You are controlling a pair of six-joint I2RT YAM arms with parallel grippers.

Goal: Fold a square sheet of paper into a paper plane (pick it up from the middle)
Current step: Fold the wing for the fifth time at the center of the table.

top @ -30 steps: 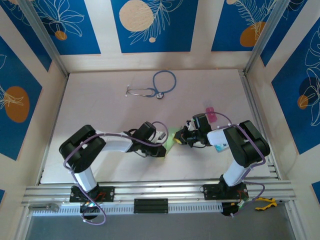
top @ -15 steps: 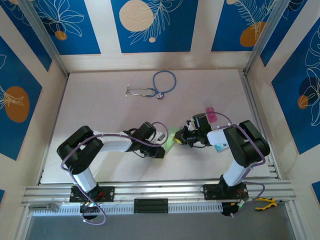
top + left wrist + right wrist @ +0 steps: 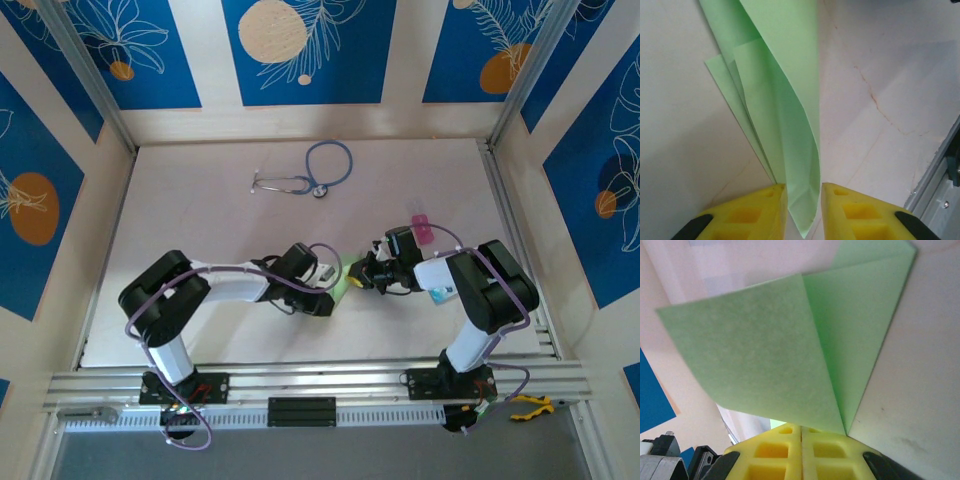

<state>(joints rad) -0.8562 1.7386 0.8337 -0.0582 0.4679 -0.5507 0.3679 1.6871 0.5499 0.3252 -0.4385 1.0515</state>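
The pale green sheet of paper (image 3: 348, 272), folded into layered flaps, hangs just above the table between both arms. In the left wrist view its narrow creased tip (image 3: 790, 125) runs down between my left gripper's (image 3: 804, 187) yellow fingers (image 3: 765, 210). These stand slightly open, with a thin gap between them. In the right wrist view the paper (image 3: 765, 350) fans out from the tips of my right gripper (image 3: 801, 427), whose jaws are pressed together on its folded corner. From above, the left gripper (image 3: 335, 283) and right gripper (image 3: 362, 276) face each other across the paper.
A blue stethoscope (image 3: 305, 178) lies at the back of the table. A small pink block (image 3: 421, 228) and a teal-and-white packet (image 3: 440, 293) sit by the right arm. An aluminium rail (image 3: 320, 380) runs along the near edge, also at the right (image 3: 940, 175).
My left gripper's jaws have eased apart around the paper tip. The right arm has held still.
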